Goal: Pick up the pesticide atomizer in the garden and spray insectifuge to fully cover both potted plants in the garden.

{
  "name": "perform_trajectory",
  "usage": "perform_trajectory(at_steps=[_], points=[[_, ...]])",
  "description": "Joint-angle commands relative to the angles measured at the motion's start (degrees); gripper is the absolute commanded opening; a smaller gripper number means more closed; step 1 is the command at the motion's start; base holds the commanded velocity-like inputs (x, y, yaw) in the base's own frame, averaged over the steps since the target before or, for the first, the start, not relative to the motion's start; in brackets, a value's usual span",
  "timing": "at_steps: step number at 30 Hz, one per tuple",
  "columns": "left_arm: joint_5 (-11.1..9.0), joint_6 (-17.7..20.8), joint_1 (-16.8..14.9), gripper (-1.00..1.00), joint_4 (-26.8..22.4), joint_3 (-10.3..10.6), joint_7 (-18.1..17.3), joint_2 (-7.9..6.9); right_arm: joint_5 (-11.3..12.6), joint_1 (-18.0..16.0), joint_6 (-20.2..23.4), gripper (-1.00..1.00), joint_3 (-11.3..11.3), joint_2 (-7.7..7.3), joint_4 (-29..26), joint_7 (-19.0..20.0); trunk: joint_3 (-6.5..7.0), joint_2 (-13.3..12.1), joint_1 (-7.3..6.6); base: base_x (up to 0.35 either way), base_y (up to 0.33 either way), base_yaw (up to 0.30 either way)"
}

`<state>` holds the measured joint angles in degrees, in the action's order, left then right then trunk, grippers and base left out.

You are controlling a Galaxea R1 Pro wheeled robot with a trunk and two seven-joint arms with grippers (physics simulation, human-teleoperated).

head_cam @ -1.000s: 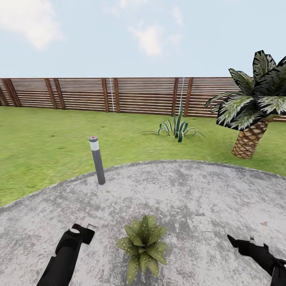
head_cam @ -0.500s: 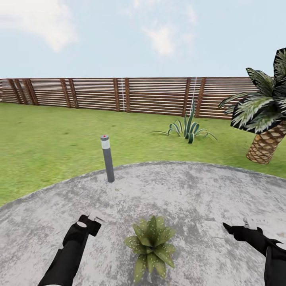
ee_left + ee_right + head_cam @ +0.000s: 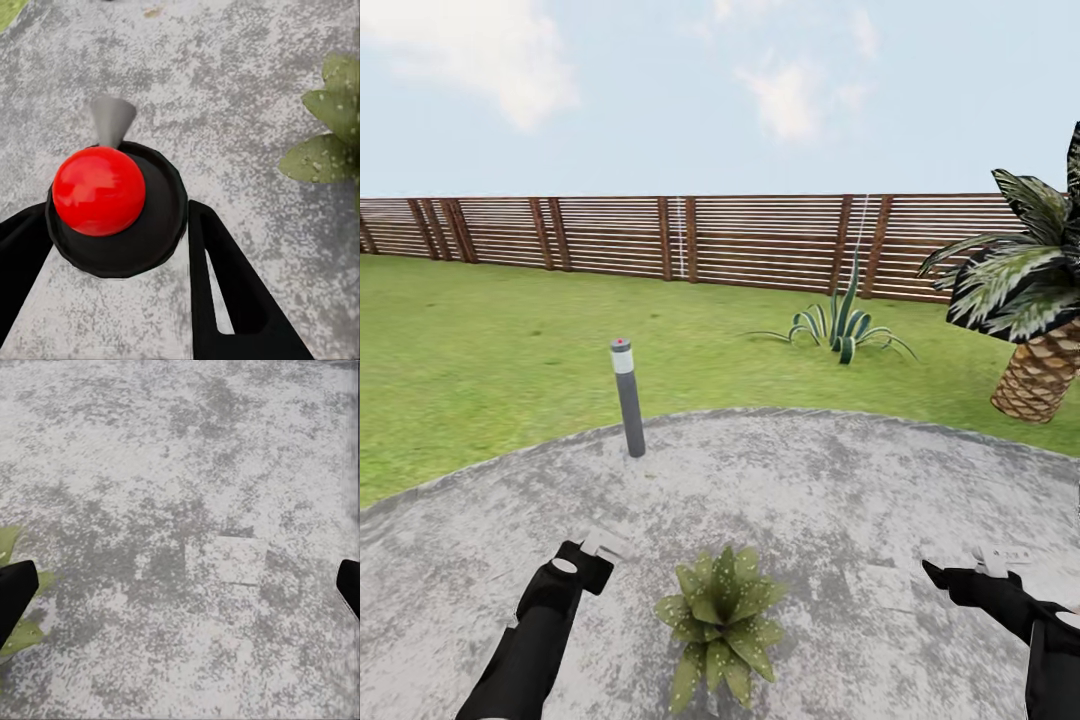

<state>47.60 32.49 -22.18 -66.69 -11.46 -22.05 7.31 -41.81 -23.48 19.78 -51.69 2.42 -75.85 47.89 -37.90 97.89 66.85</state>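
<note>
A round grey paved patio (image 3: 840,480) is lying in green lawn (image 3: 470,340), closed off by a slatted brown fence (image 3: 760,240). One potted plant (image 3: 718,620), leaves speckled white, is sitting near the patio's close edge, between both arms. The left jaws (image 3: 112,247) are gripping the pesticide atomizer (image 3: 112,202), its red knob, black top and grey nozzle showing. The right jaws (image 3: 180,585) are spread wide apart. A grey bollard lamp (image 3: 628,398) is standing at the patio's far edge.

no text, label or number can be read anywhere here
</note>
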Motion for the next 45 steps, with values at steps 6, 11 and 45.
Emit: perform_trajectory(at_steps=[6, 11, 45], points=[[0.63, 0.03, -0.05, -1.0, -0.11, -0.43, -0.52, 0.03, -0.29, -0.08, 0.17, 1.0, -0.11, 0.04, -0.09, 0.39, -0.06, 0.03, 0.01, 0.25, -0.095, 0.0], [0.72, 0.03, 0.01, -1.0, -0.11, -0.28, -0.46, -0.01, -0.29, -0.08, 0.17, 1.0, -0.11, 0.04, -0.09, 0.37, -0.06, 0.03, 0.01, 0.061, -0.005, 0.023], [0.81, 0.03, 0.04, -1.0, -0.11, -0.04, -0.45, -0.01, -0.2, -0.08, 0.17, 1.0, -0.24, 0.03, -3.7, 0.54, -0.07, 0.03, 0.01, 0.07, -0.057, 0.101]])
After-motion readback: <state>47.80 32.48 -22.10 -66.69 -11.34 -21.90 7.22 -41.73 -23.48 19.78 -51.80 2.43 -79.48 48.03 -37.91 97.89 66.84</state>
